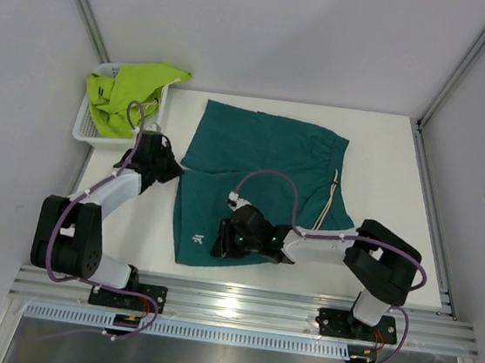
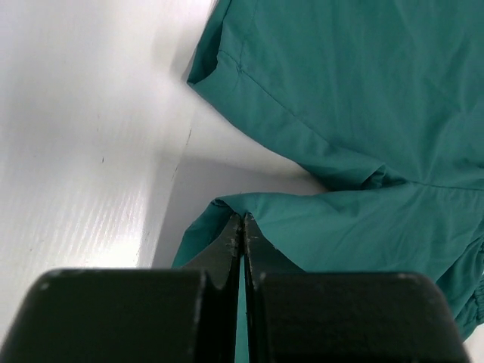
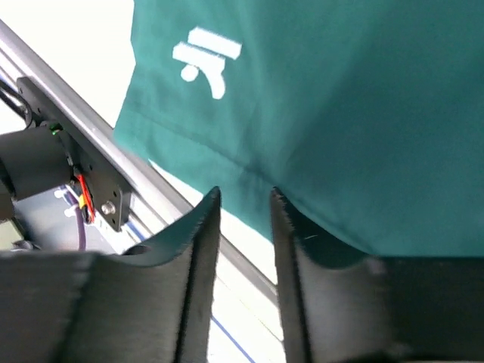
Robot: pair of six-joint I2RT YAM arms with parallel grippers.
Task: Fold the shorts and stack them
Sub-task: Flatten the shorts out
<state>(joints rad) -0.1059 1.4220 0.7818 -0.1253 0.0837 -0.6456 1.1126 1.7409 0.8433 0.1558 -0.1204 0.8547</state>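
The left gripper (image 2: pixel 242 219) clenches the teal shorts (image 1: pixel 260 183) at their left hem. The right gripper (image 3: pixel 245 195) hovers, jaws parted, at their near hem.

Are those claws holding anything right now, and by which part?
The left gripper is shut on the teal shorts, pinching the edge of a leg hem. The right gripper stands open at the near hem, holding nothing.

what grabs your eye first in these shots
The dark teal shorts spread across the middle of the table, the left gripper shut on their left edge and the right gripper open at the near hem. Then the lime shorts heaped over the white basket at the far left corner.
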